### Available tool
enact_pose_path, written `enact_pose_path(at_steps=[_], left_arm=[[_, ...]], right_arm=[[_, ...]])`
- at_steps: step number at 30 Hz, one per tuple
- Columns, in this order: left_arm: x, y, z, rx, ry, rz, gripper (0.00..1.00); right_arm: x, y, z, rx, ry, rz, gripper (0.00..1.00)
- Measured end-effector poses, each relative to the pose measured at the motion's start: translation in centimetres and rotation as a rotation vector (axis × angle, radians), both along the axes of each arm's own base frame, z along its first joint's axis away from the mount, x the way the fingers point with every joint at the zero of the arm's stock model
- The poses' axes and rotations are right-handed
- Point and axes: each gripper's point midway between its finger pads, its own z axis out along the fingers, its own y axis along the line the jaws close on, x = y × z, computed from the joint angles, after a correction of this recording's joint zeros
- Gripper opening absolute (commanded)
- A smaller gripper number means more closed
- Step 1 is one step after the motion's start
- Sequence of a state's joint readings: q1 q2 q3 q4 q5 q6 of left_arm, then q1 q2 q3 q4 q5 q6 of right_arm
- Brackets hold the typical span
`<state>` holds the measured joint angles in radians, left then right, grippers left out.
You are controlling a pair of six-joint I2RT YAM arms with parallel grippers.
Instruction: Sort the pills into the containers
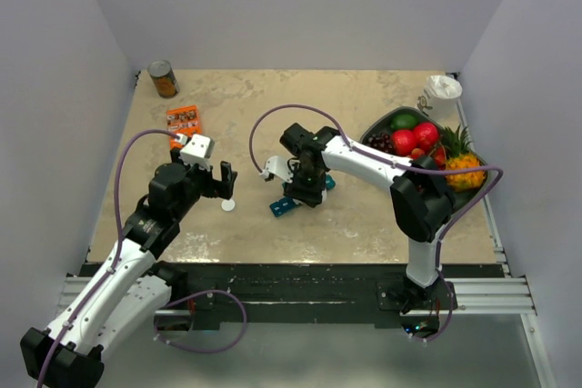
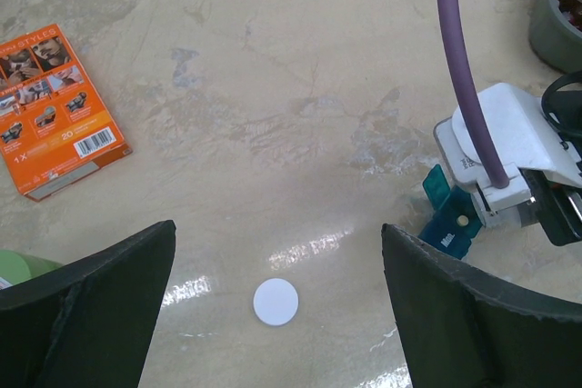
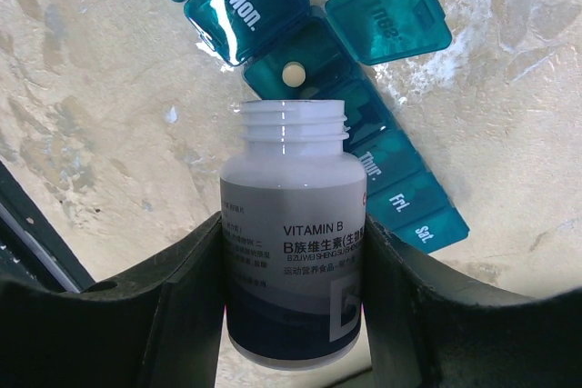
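Right gripper (image 3: 291, 252) clamps uncapped white plastic vitamin bottle (image 3: 289, 179), mouth over teal plastic pill-organiser strip (image 3: 397, 197) ahead, one cream pill (image 3: 293, 72) in open compartment; dispensing step, next likely needs shift to neighbouring compartment.

The white bottle (image 3: 291, 233) carries "VITAMIN B" in dark letters. Below it stands "B族维生素", and beneath that a finer line too small to read. The teal pill organiser (image 3: 400, 188) has white day marks on its lids: "Mon." on one, then "Thur.", "Fri." and "Sat." further along the row. Its flipped-open lid (image 3: 386, 14) shows its word reversed. The orange box (image 2: 55, 111), toward the far left corner of the bench (image 2: 300, 88), bears "STYLES", "1 x", "20" and a barcode.
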<state>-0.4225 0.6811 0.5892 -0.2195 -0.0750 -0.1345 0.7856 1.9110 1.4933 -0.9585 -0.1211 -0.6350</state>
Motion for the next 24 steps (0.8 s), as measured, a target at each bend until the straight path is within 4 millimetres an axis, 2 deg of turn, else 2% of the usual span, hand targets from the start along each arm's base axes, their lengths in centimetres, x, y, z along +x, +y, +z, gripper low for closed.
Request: enact_pose_path(at_steps=[24], left_arm=[[0.10,0.24,0.00,0.000,0.000,0.009,0.99]], right_arm=[[-0.16,-0.15,-0.52,-0.059,0.016,0.009,0.00]])
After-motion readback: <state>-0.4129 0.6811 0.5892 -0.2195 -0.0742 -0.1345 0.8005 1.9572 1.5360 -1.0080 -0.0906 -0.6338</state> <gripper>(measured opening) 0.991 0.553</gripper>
